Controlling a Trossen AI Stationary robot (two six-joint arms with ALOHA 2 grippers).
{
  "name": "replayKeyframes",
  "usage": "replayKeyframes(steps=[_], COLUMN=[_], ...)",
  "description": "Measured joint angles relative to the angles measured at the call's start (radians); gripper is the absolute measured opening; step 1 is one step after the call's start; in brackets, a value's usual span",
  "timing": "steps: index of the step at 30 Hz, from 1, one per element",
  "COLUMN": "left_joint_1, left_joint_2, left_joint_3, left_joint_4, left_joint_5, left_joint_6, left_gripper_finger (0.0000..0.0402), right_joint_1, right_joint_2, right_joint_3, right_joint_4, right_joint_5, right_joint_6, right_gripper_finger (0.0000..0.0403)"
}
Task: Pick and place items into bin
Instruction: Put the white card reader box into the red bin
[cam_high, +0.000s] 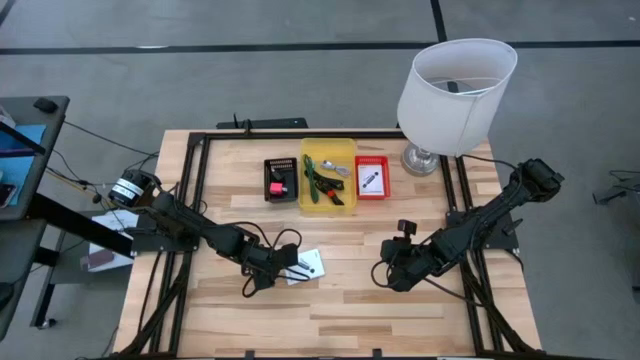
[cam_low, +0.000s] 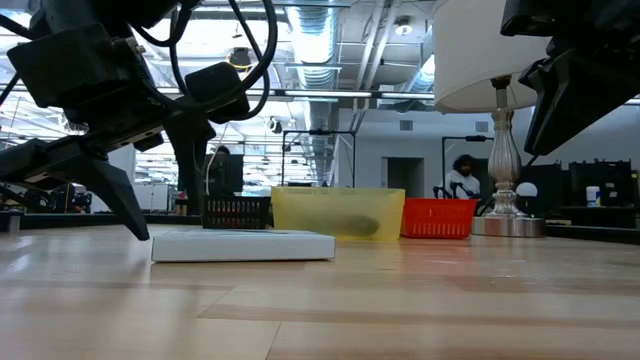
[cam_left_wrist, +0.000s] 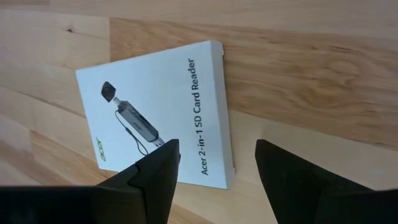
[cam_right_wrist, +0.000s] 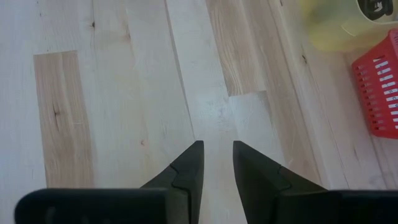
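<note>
Stock on the wooden tabletop (cam_high: 330, 310), as we count it at this moment.

Item one: a flat white SD card reader box (cam_left_wrist: 161, 112), lying face up and loose on the bare wood near the middle front, well apart from the bins. We list it as the piece not yet sorted.

Item two: the left gripper (cam_left_wrist: 214, 174), hovering just over that box with its fingers (cam_left_wrist: 155, 180) about half open and empty. One finger lies over the box's printed face and the other over the wood beside its short edge. We judge the fingers are not set to straddle the box; the thin, flat shape may let it slide or tip out.

Item three: three bins in a row at the back. The black bin (cam_high: 281, 178) carries a red piece, the yellow bin (cam_high: 345, 150) a green-handled tool (cam_high: 320, 180) among other small pieces, and the red bin (cam_high: 372, 160) a white card. We read these as already stowed.

Item four: the right gripper (cam_right_wrist: 217, 155), idle above bare wood on the right half, fingers a narrow gap apart and holding nothing, kept clear of the left arm's work.

Item five: a white lamp (cam_high: 455, 90) at the back right corner, no part of the sorting.
</note>
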Motion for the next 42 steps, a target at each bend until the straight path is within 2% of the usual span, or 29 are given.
replayKeyframes(steps=[42], left_joint_1=[0.042], left_joint_2=[0.063], left_joint_3=[0.011], left_joint_4=[0.061], left_joint_5=[0.058], left_joint_6=[0.06], left_gripper_finger=[0.0206], right_joint_1=[0.0], right_joint_2=[-0.001], right_joint_3=[0.0], right_joint_4=[0.016], right_joint_5=[0.0], right_joint_6=[0.0], right_gripper_finger=[0.0079])
